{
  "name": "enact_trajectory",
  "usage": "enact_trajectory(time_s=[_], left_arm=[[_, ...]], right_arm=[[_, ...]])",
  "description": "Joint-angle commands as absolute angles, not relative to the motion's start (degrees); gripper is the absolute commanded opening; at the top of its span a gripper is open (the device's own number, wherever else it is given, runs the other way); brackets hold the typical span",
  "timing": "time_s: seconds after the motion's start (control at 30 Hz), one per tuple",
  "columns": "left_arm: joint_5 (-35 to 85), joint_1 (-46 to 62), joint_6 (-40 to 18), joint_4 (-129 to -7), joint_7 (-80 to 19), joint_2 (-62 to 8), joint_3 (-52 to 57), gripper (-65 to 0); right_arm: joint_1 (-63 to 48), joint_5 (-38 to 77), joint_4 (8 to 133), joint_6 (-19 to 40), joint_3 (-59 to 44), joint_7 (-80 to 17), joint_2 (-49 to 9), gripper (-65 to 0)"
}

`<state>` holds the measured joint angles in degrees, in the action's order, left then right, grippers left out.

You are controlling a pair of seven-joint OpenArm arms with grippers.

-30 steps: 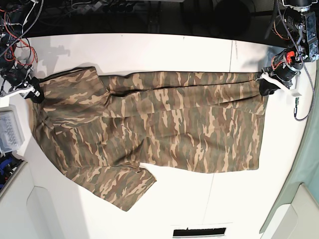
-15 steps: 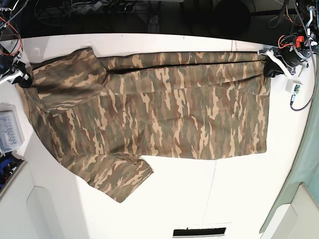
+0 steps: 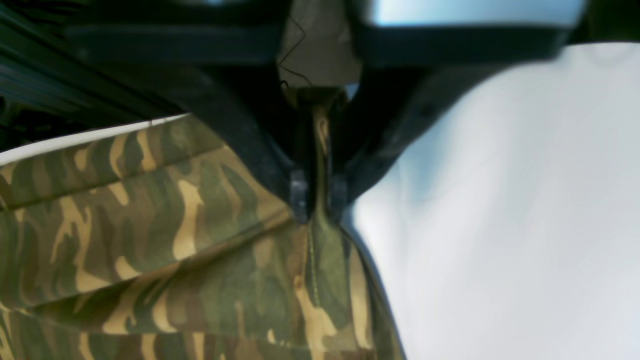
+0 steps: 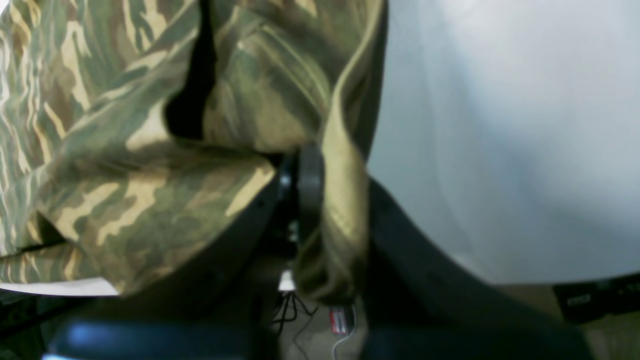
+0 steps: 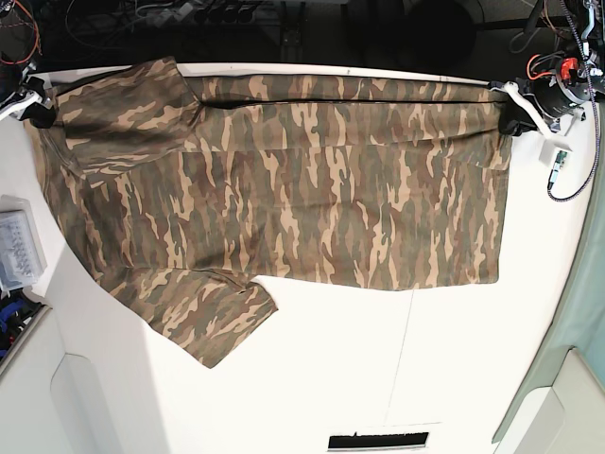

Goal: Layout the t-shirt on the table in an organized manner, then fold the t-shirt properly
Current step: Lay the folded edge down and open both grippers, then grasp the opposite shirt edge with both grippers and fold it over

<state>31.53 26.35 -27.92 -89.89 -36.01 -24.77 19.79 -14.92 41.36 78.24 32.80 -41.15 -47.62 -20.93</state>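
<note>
The camouflage t-shirt [image 5: 302, 189] lies spread across the far half of the white table [image 5: 378, 359], with its far edge pulled taut between both grippers. One sleeve [image 5: 208, 317] points toward the near side. My left gripper [image 5: 511, 112] is at the shirt's far right corner. In the left wrist view its black fingers [image 3: 299, 192] pinch a fold of the t-shirt [image 3: 150, 225]. My right gripper [image 5: 39, 107] holds the far left corner by the other sleeve. The right wrist view shows the right gripper [image 4: 306, 175] shut on bunched t-shirt [image 4: 150, 190] cloth.
A grey plastic box [image 5: 17, 251] sits at the table's left edge. Cables and dark equipment [image 5: 236, 24] run behind the far edge. A thin seam [image 5: 404, 350] crosses the tabletop, a dark slot [image 5: 378, 440] lies at the near edge, and a pale green panel [image 5: 579, 312] borders the right.
Both grippers have moved toward the table's far edge, dragging the shirt with them. The cloth now lies flatter and its far edge is straighter.
</note>
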Motion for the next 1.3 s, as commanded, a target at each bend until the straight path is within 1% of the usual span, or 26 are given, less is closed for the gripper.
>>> enact_trajectory(time_s=[0.0,0.03,0.07,0.1,0.13,0.17,0.23,0.37,0.5,0.7,0.77,0.9,1.0,1.13,1.2,1.27], left_arm=[[31.9,26.5,-28.1,-90.8,-35.4,-25.7,20.2,-50.3],[31.9,26.5,-28.1,-90.8,-35.4,-25.7,20.2,-45.0],[31.9,26.5,-28.1,-90.8,-35.4,-25.8,20.2,-40.6],[31.9,26.5,-28.1,-91.1,-35.4,-25.8,20.3,-37.9],[31.9,26.5,-28.1,-91.8,-35.5,-25.8,20.4,-37.2],[31.9,26.6,-28.1,-92.9,-36.2,-25.7,20.5,-37.2],[31.9,26.7,-28.1,-96.1,-38.2,-25.8,20.9,-37.3],[32.0,28.0,-28.1,-102.4,-38.4,-26.6,21.4,-37.3],[32.4,27.6,-28.1,-103.5,-35.9,-27.9,21.3,-37.2],[32.4,27.5,-28.1,-103.4,-35.6,-28.1,21.3,-37.2],[32.4,27.5,-28.1,-103.4,-35.6,-29.0,20.9,-36.4],[32.4,27.5,-27.8,-103.4,-35.2,-31.6,19.2,-33.8],[32.3,26.8,-25.4,-102.9,-33.3,-32.6,18.5,-33.3],[32.3,21.2,-25.0,-98.5,-33.4,-32.5,18.0,-33.3],[32.3,17.4,-25.0,-94.6,-33.1,-32.5,16.8,-33.3],[32.1,12.7,-25.0,-89.3,-32.0,-32.5,15.0,-33.3]], right_arm=[[-14.8,42.7,79.3,33.0,-41.8,-46.0,-22.2,-65.0],[-14.8,42.7,79.3,33.0,-41.8,-45.5,-22.2,-60.6],[-14.8,42.6,79.3,33.0,-41.8,-44.9,-22.2,-51.5],[-14.7,42.6,79.3,33.0,-41.8,-44.2,-22.3,-43.4],[-14.6,42.6,79.4,33.0,-42.2,-43.6,-22.3,-37.6],[-14.6,42.7,79.5,33.0,-42.7,-43.0,-22.5,-34.3],[-14.5,42.7,80.0,32.9,-44.3,-41.7,-23.2,-33.5],[-13.4,42.7,80.9,32.7,-48.8,-38.0,-24.7,-33.6],[-7.1,40.9,80.6,31.4,-49.3,-37.0,-25.0,-33.6],[4.8,34.9,77.3,31.2,-45.5,-35.3,-25.1,-33.6],[8.7,32.1,74.5,30.6,-43.0,-34.1,-25.1,-33.6],[15.0,25.4,64.5,26.2,-36.8,-29.3,-26.2,-33.5],[19.0,23.1,55.5,26.0,-32.8,-26.2,-27.1,-33.5],[22.4,21.6,45.2,26.6,-27.9,-22.3,-27.1,-33.5],[22.5,20.9,41.9,26.6,-25.4,-19.6,-27.1,-33.5],[22.3,20.8,39.6,26.6,-23.7,-19.1,-27.0,-33.5]])
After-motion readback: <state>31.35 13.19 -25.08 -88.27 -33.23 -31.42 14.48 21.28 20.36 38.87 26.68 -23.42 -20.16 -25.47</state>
